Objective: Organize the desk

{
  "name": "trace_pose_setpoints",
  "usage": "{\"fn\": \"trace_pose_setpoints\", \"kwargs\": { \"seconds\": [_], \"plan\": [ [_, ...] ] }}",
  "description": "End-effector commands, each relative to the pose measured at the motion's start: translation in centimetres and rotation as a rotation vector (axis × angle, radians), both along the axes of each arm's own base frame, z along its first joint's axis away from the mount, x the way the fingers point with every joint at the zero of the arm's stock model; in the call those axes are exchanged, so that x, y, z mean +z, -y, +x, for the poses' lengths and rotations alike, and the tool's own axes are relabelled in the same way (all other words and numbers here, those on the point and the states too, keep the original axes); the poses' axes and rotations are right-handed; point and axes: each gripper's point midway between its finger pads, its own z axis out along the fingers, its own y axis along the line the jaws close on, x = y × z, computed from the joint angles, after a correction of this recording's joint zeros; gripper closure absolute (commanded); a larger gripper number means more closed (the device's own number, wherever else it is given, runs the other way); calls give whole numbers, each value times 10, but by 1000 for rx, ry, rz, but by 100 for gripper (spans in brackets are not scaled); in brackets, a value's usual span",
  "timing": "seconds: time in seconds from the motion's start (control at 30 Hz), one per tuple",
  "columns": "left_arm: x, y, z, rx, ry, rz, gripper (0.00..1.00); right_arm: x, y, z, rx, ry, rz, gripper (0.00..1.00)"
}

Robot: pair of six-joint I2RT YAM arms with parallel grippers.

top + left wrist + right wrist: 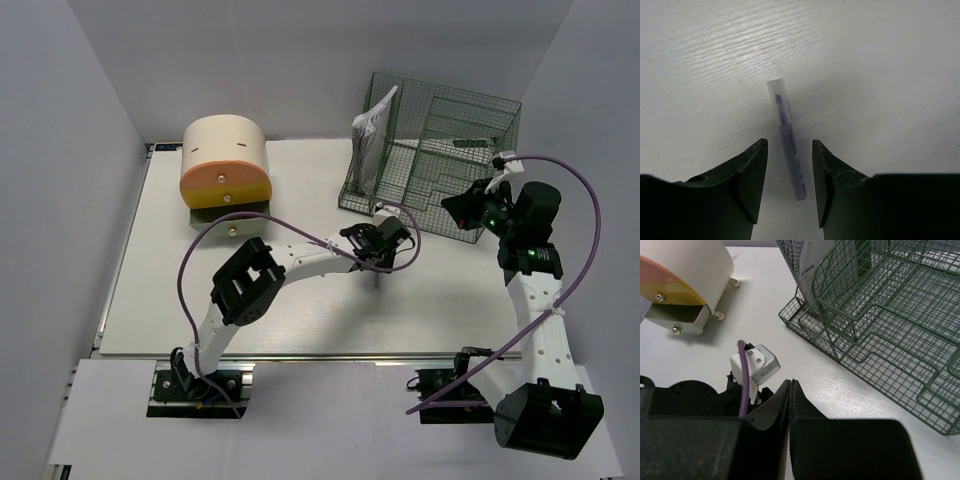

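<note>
The brand name "Canon" runs in dark letters up a white paper item (809, 262) standing upright at the end of the green wire rack (875, 365). Small print along the purple pen (789, 150) is too blurred to read.

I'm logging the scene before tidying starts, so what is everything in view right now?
desk: one, white, under everything
drawer box: one, cream and orange, far left of the desk, bottom drawer pulled out
wire rack: one, green, far right of the desk
booklet: one, white with print, standing upright in the rack's left end
pen: one, purple with a clear cap, lying flat on the desk near the middle
cables: two, purple, one looping off each arm
left gripper: one, black, jaws apart on either side of the pen, not touching it
right gripper: one, black, jaws shut and empty, in front of the rack
</note>
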Motion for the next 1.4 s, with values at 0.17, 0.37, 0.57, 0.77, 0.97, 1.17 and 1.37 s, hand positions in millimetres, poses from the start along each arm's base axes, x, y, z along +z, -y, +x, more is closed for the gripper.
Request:
{"fn": "trace_pose_setpoints", "kwargs": {
  "seconds": [0.17, 0.37, 0.57, 0.77, 0.97, 1.17, 1.37],
  "plan": [
    [1, -4, 2, -2, 17, 81, 50, 14, 1, -2, 10, 45, 20, 100],
    [-10, -4, -3, -15, 4, 116, 53, 14, 2, -2, 10, 46, 28, 100],
    [-17, 3, -7, -30, -7, 118, 54, 14, 4, -2, 8, 46, 32, 100],
    [-30, -1, -6, -20, -15, 157, 60, 13, 4, -3, 11, 45, 36, 100],
    [-53, -31, -15, 5, -42, 269, 77, 14, 4, -4, 17, 43, 42, 100],
    [-52, -75, -29, -17, -35, 319, 93, 13, 3, -5, 31, 45, 43, 100],
    [2, -135, -7, -110, 62, 343, 100, 11, -8, -11, 124, 51, 43, 73]
  ]
}}
